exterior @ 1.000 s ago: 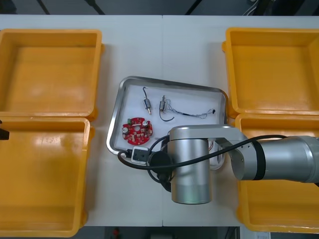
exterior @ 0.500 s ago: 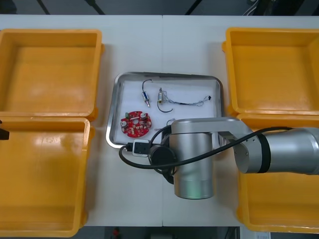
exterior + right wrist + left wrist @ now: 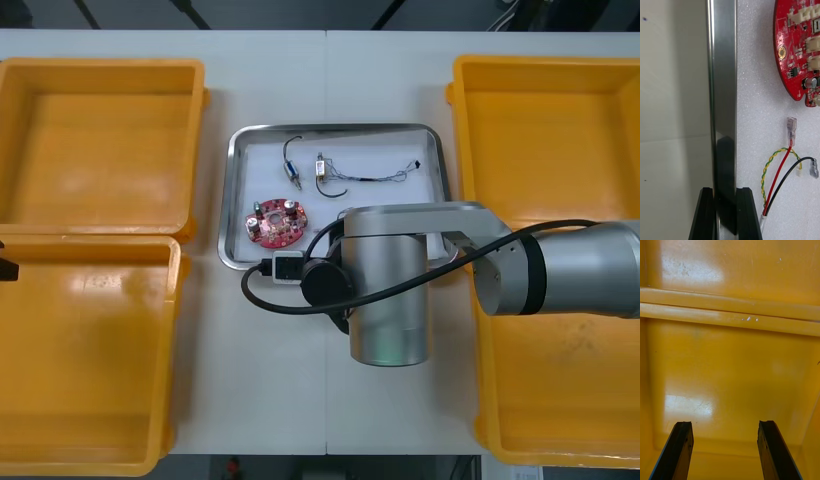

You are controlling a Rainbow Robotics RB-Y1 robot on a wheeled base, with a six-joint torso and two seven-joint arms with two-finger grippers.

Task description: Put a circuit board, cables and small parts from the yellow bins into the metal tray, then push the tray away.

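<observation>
The metal tray (image 3: pixel 335 128), white inside, lies between the yellow bins at mid-table. It holds a round red circuit board (image 3: pixel 276 222), a thin cable (image 3: pixel 365 178) and small metal parts (image 3: pixel 322 168). In the right wrist view my right gripper (image 3: pixel 724 191) is shut on the tray's rim (image 3: pixel 723 93), one finger (image 3: pixel 706 210) outside and one inside. Past the rim lie the circuit board (image 3: pixel 797 48), a red and yellow cable (image 3: pixel 777 168) and a black cable (image 3: pixel 790 176). My right arm (image 3: pixel 385 300) covers the tray's near edge. My left gripper (image 3: pixel 725 425) hangs open over a bin floor (image 3: pixel 730 371).
Two yellow bins (image 3: pixel 100 140) stand at the left and two (image 3: pixel 545 140) at the right, all showing bare floors. Light table surface (image 3: pixel 330 70) stretches beyond the tray's far edge. My left arm's tip (image 3: pixel 5 268) shows at the left edge.
The tray has slid away from me toward the far edge and turned square to the table. My right arm moved with it, still holding the rim. The left arm stayed put.
</observation>
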